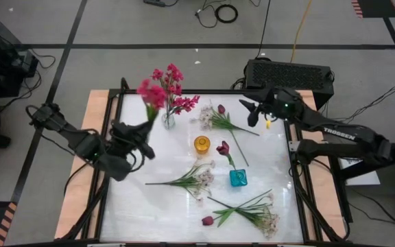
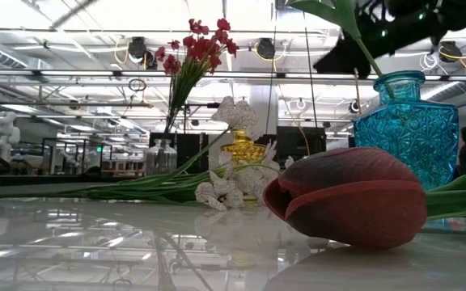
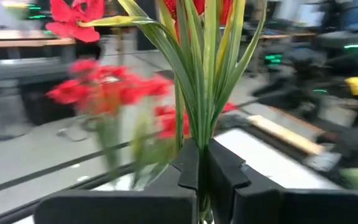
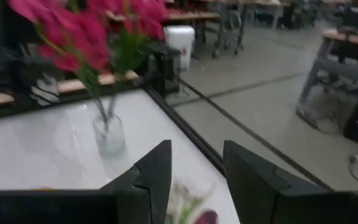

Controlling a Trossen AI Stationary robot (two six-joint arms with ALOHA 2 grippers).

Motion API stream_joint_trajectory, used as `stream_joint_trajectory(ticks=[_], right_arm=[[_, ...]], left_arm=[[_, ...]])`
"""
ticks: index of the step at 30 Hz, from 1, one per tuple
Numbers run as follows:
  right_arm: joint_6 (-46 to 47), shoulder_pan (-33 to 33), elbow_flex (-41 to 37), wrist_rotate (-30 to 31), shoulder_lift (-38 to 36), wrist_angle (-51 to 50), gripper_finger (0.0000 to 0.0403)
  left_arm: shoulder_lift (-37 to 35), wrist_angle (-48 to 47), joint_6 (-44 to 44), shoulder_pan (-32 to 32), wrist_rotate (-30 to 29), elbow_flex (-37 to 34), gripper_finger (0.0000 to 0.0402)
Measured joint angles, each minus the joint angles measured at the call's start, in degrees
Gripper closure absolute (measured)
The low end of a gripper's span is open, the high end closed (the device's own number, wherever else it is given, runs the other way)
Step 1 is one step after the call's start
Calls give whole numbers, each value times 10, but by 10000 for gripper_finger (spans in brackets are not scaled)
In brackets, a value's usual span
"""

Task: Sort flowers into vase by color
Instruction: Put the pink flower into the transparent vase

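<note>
We see the left gripper (image 1: 145,129) with its fingers clamped on a magenta-pink sprig (image 1: 151,95), held up just beside the clear vase (image 1: 168,120) of pink blossoms. Over at the far right edge, the right gripper (image 1: 251,112) hovers, fingers apart. White sprigs (image 1: 196,180) and maroon tulips (image 1: 208,220) lie across the surface (image 1: 280,206).

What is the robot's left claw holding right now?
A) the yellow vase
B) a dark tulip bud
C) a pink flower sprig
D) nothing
C: the left gripper is shut on the green stems of a pink flower sprig, held up beside the clear vase.
</note>
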Motion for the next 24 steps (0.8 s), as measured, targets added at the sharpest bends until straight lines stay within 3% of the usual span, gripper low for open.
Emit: stream_joint_trajectory(ticks=[7,10,15,20,24], right_arm=[[5,63,41,0,-20,27,266],[6,101,56,-3,-22,62,266],[-33,189,91,-13,2,124,266],[-44,258,152,-13,73,124,266],[-41,299,210,-12,137,112,266]], left_arm=[[23,526,514,7,161,0,388],[30,667,650,27,270,0,388],[33,733,672,103,444,0,388],[55,779,600,197,615,0,388],[87,845,556,246,709,0,388]])
